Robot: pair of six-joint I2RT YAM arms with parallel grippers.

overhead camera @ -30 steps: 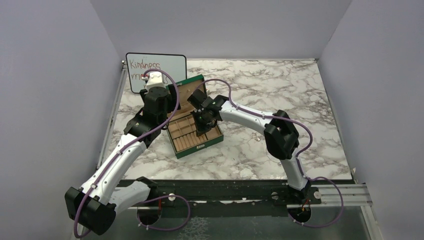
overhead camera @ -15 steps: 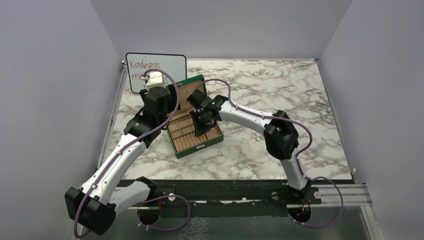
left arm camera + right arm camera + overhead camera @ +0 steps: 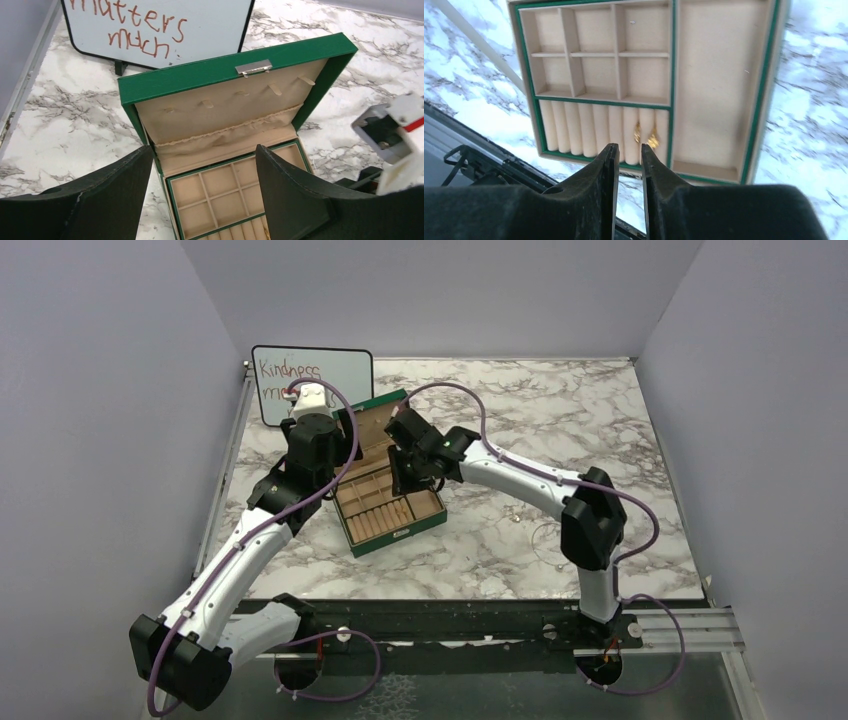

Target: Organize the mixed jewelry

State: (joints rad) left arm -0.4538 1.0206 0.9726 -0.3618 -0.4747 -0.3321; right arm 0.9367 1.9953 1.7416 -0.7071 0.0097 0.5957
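Note:
The green box point(image 3: 372, 410) stands open with tan compartments point(image 3: 596, 60). Two small gold pieces point(image 3: 653, 139) lie in its ring rolls at the near right. A few tiny pieces point(image 3: 515, 517) and a thin silver wire loop point(image 3: 543, 537) lie on the marble to the box's right. My right gripper point(image 3: 629, 148) hovers above the box's near edge, also seen in the top view point(image 3: 405, 483). Its jaws are a narrow gap apart with nothing between them. My left gripper point(image 3: 204, 150) is wide open and empty over the box's left side, seen in the top view point(image 3: 326, 475).
A whiteboard point(image 3: 312, 380) with red writing stands behind the box at the back left. Grey walls close in the marble table point(image 3: 600, 430) on three sides. A black rail point(image 3: 450, 615) runs along the near edge.
My right gripper has lifted out of the box, and its elbow has swung right. The left arm has not moved.

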